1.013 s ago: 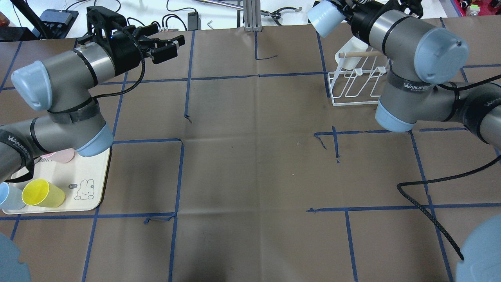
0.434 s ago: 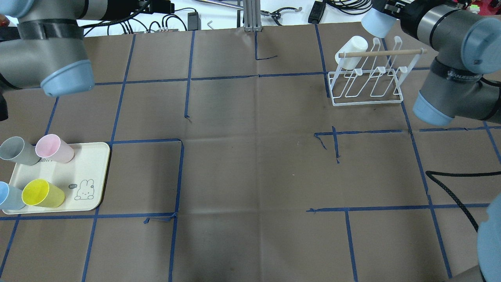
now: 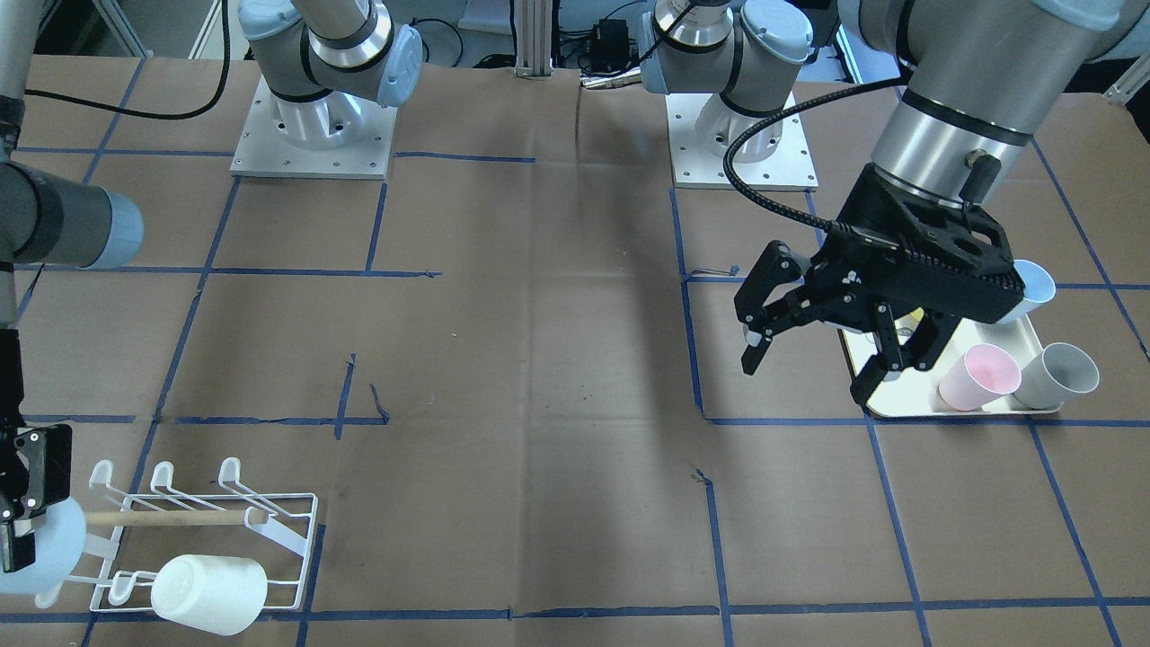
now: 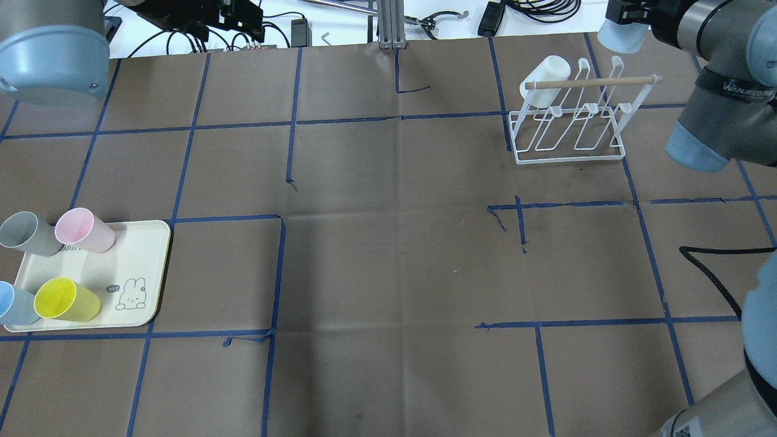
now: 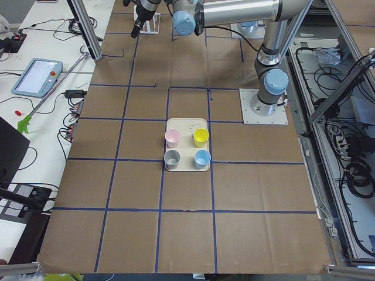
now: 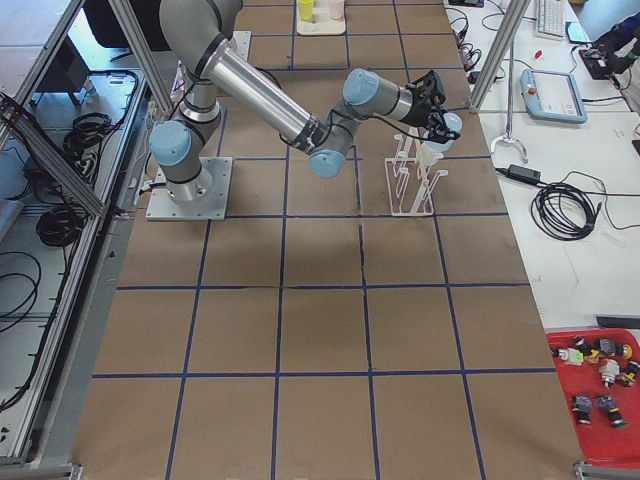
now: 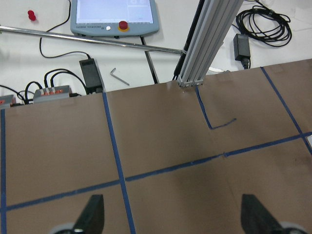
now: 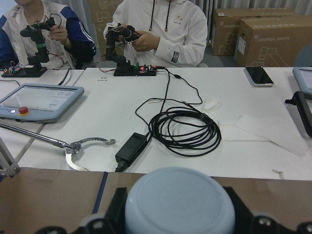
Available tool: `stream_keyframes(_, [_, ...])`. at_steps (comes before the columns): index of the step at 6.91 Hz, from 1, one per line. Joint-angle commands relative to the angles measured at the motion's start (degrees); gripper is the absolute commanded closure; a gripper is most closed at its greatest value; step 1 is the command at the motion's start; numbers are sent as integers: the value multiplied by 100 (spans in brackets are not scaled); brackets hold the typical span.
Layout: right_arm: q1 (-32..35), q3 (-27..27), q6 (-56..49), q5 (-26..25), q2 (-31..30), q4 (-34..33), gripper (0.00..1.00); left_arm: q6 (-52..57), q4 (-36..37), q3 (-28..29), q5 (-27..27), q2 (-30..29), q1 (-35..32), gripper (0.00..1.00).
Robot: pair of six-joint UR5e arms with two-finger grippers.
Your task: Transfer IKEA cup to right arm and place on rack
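Observation:
My right gripper [image 4: 630, 13] is shut on a pale blue cup [image 4: 621, 35], mouth away from the wrist. It holds the cup at the far right end of the white wire rack [image 4: 570, 130], above the table. The front view shows the cup [image 3: 34, 553] beside the dowel handle's end; I cannot tell whether it touches a prong. The cup's base fills the bottom of the right wrist view [image 8: 178, 202]. A white cup [image 4: 546, 76] hangs on the rack's far left prong. My left gripper [image 3: 809, 368] is open and empty, high above the table's far side.
A cream tray [image 4: 136, 255] with a rabbit drawing sits at the near left. It holds a pink cup [image 4: 82, 229], a grey cup [image 4: 27, 233], a yellow cup [image 4: 64, 299] and a blue cup [image 4: 12, 303]. A black cable [image 4: 704, 267] lies at the right.
The right gripper carried the blue cup to the right along the far edge, from the rack's left end to beyond its right end. The left arm swung up and away, uncovering the tray.

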Motion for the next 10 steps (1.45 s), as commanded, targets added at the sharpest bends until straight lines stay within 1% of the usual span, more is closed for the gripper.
stream_keyframes(1, [-132, -372, -815, -9, 453, 63, 82, -96, -1786, -11, 715, 444, -25, 0])
stream_keyframes(2, [-202, -486, -825, -1, 559, 55, 82, -235, -2289, -54, 867, 576, -25, 0])
stream_keyframes(3, [-203, -609, -825, 17, 674, 11, 82, -298, -2442, -142, 868, 655, -25, 0])
stream_keyframes(4, [-203, -584, -799, 8, 710, 2, 82, -351, -2408, -308, 877, 656, -25, 0])
stream_keyframes(5, [-203, -575, -790, 8, 710, 2, 82, -743, -2365, -414, 921, 648, -25, 0])
stream_keyframes(6, [-203, -575, -790, 8, 710, 2, 82, -955, -2356, -441, 1086, 621, -25, 0])
stream_keyframes(10, [-203, -575, -790, 8, 710, 2, 82, -914, -2242, -415, 1079, 604, -43, 0])
